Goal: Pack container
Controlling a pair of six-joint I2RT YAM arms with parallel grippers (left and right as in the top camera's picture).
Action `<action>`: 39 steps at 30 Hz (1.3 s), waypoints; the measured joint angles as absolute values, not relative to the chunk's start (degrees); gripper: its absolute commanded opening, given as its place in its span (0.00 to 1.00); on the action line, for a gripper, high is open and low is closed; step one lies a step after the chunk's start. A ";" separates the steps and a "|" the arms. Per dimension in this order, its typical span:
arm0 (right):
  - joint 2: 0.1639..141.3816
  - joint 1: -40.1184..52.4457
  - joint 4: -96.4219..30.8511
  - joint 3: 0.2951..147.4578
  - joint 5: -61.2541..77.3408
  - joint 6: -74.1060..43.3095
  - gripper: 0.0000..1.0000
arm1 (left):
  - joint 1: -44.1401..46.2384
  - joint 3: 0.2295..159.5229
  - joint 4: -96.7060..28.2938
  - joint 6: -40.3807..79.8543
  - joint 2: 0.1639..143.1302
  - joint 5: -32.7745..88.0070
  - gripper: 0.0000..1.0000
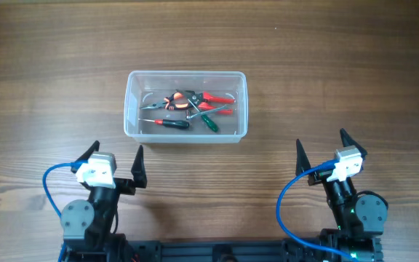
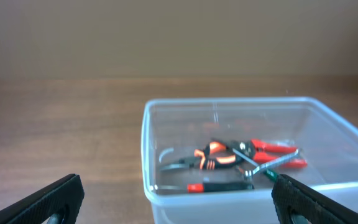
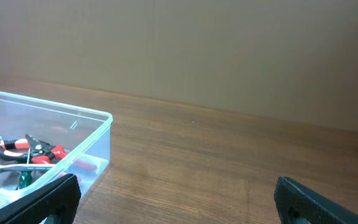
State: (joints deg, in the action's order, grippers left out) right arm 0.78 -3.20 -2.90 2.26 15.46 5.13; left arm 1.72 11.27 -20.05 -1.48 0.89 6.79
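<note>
The clear plastic container (image 1: 186, 106) stands at the table's middle, holding several small hand tools: red-handled pliers (image 1: 213, 99), orange-and-black pliers (image 1: 177, 100), a black-and-red screwdriver (image 1: 172, 124) and a green-handled screwdriver (image 1: 208, 122). It also shows in the left wrist view (image 2: 166, 199) and at the left of the right wrist view (image 3: 98, 146). My left gripper (image 1: 116, 159) is open and empty, near the table's front, short of the container's left end. My right gripper (image 1: 320, 149) is open and empty, at the front right, away from the container.
The wooden table (image 1: 340, 65) surrounds the container. Blue cables (image 1: 49, 182) loop beside each arm base at the front edge. A plain brown wall (image 3: 229, 50) stands behind the table.
</note>
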 measured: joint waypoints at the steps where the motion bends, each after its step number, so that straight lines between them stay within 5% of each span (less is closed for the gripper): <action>1: 0.78 -3.20 -2.90 2.26 15.46 5.13 1.00 | 1.96 10.70 -19.94 -1.48 0.84 6.83 1.00; 39: 0.78 -3.22 -2.90 2.26 15.44 5.13 1.00 | 2.76 5.93 -17.72 -1.48 0.84 6.94 1.00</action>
State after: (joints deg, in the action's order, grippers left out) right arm 0.78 -3.22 -2.90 2.26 15.44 5.13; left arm 2.76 5.93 -17.72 -1.48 0.84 6.94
